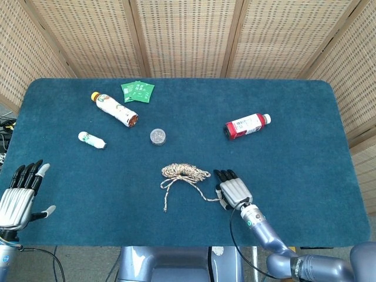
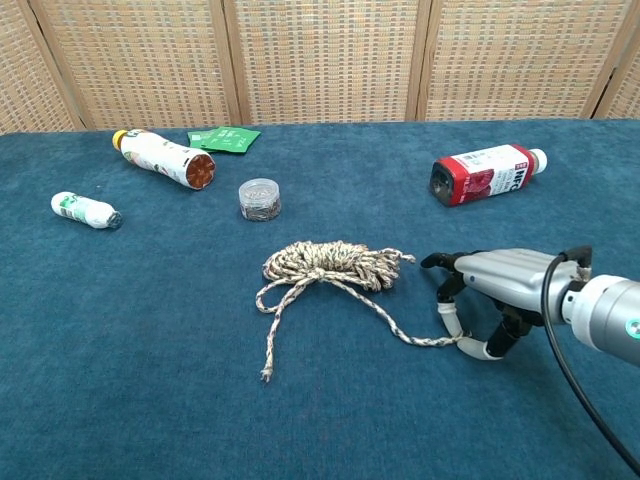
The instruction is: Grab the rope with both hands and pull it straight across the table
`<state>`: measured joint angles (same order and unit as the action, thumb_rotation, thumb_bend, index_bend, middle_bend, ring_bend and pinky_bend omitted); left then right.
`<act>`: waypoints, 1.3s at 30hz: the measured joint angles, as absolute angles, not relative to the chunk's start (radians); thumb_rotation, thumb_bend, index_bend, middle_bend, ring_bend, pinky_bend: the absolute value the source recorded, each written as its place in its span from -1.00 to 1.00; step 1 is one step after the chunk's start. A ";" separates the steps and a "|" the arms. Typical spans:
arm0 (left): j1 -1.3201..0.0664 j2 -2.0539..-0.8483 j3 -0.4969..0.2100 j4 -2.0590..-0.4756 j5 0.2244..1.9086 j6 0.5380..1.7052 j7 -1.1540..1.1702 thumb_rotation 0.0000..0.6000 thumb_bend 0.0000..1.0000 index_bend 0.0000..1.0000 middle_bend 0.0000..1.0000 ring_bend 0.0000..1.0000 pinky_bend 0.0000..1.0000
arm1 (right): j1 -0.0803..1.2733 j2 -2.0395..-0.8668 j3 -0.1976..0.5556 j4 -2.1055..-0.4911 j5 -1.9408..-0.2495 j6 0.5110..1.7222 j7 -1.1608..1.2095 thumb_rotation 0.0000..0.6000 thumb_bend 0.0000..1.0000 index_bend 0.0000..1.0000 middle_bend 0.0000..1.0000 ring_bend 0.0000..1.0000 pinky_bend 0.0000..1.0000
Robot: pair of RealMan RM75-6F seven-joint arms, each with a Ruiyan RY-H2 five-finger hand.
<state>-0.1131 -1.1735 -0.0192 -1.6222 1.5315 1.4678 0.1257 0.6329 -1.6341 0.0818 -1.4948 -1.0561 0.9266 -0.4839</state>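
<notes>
A dark blue, felt-like tabletop (image 1: 294, 194) fills both views, with woven wicker screens (image 1: 188, 35) standing behind it. The rope (image 2: 335, 265) is pale, speckled twine lying near the middle of the tabletop: most of it is bunched into a loose coil, one loose end trails toward the front edge, and another strand runs off to the right hand (image 2: 500, 285). That hand rests low on the cloth just right of the coil, palm down, only its index finger bent down to the strand's end, with the thumb touching it; whether the rope is actually pinched cannot be told. The left hand (image 1: 17, 197) hovers at the front left corner, well apart from the rope, fingers spread and holding nothing.

Farther back lie a red bottle (image 1: 247, 125), a white bottle (image 1: 114, 108), a small bottle (image 1: 91, 140), a round jar (image 1: 157, 136) and green packets (image 1: 137, 90).
</notes>
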 measured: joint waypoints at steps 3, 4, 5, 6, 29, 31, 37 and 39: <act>-0.114 -1.176 -0.018 -1.622 1.533 1.465 0.130 1.00 -1.00 -1.00 -1.00 -1.00 -1.00 | 0.632 -1.638 0.081 -1.490 -1.069 0.935 -0.476 1.00 -0.08 0.28 -1.00 -1.00 -1.00; -0.115 -1.177 -0.017 -1.621 1.534 1.465 0.131 1.00 -1.00 -1.00 -1.00 -1.00 -1.00 | 0.631 -1.638 0.080 -1.489 -1.074 0.937 -0.472 1.00 -0.07 0.29 -0.99 -1.00 -1.00; -0.116 -1.178 -0.016 -1.621 1.538 1.463 0.134 1.00 -1.00 -1.00 -1.00 -1.00 -1.00 | 0.630 -1.638 0.080 -1.488 -1.079 0.940 -0.467 1.00 -0.07 0.29 -0.98 -1.00 -1.00; -0.117 -1.180 -0.015 -1.620 1.541 1.462 0.136 1.00 -1.00 -1.00 -1.00 -1.00 -1.00 | 0.629 -1.639 0.079 -1.487 -1.086 0.944 -0.460 1.00 -0.07 0.29 -0.98 -1.00 -1.00; -0.559 -1.370 -0.023 -1.464 1.990 1.193 0.176 1.00 -1.00 -0.24 -1.00 -1.00 -1.00 | 0.601 -1.629 0.046 -1.449 -1.261 0.981 -0.310 1.00 -0.07 0.30 -0.94 -1.00 -1.00; -0.595 -1.393 -0.024 -1.434 2.005 1.166 0.179 1.00 -1.00 -0.23 -1.00 -1.00 -1.00 | 0.601 -1.628 0.046 -1.445 -1.262 0.977 -0.308 1.00 -0.07 0.30 -0.94 -1.00 -1.00; -0.674 -1.457 -0.017 -1.388 2.016 1.082 0.210 1.00 -0.90 -0.15 -1.00 -1.00 -1.00 | 0.602 -1.631 0.048 -1.429 -1.257 0.959 -0.301 1.00 -0.07 0.30 -0.93 -1.00 -1.00; -0.688 -1.475 -0.013 -1.377 2.012 1.062 0.211 1.00 -0.85 -0.14 -1.00 -1.00 -1.00 | 0.603 -1.631 0.050 -1.426 -1.255 0.955 -0.296 1.00 -0.07 0.30 -0.93 -1.00 -1.00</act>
<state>-0.6879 -1.4754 -0.0129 -1.3770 2.0116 1.0623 0.2111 0.6030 -1.6311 0.0500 -1.4257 -1.2550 0.9549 -0.2958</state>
